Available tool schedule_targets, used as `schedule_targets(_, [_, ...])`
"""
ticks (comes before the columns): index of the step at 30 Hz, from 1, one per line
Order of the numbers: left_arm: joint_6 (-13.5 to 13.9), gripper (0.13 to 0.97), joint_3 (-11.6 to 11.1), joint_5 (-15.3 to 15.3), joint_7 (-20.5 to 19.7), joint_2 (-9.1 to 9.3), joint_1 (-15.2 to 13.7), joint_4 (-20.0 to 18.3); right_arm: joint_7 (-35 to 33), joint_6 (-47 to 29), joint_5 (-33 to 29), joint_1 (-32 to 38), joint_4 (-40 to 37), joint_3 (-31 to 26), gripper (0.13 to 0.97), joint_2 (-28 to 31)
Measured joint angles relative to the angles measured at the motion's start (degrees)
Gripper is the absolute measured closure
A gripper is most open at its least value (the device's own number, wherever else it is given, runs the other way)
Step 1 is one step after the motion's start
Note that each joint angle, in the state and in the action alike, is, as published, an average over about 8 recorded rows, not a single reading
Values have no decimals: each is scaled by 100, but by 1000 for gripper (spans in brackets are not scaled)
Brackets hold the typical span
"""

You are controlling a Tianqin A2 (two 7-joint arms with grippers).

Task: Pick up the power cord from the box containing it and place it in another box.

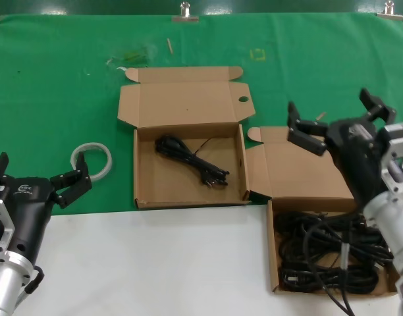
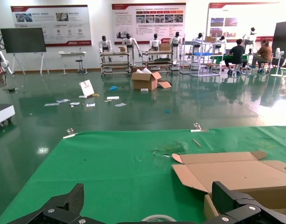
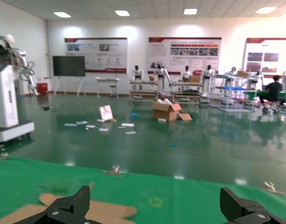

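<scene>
Cord (image 1: 192,160) lies diagonally toward the table's near right, between our spread-fingered end effectors, left end effector slightly nearer than right end effector.

Glossy green hall floor (image 2: 133,107), white poster-hung walls (image 3: 189,35), ceiling panel lights (image 3: 122,13).

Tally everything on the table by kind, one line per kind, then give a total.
Cardboard boxes: 2, the left box and the right box
Single power cord: 1
Mass of black cables: 1
White tape ring: 1
Total: 5
</scene>
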Motion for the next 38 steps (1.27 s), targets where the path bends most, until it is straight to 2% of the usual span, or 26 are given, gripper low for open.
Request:
schedule_targets(5, [0,132,0,0,-1,0,0,0,140,-130,-327,-310,-19,387,129,-142])
schedule_targets(14, [0,132,0,0,-1,0,0,0,337,-313,-786,-743,-45,931,129,-340])
schedule_targets(38, [0,132,0,0,-1,0,0,0,353,-327,-821,-776,-47,973,129,-355])
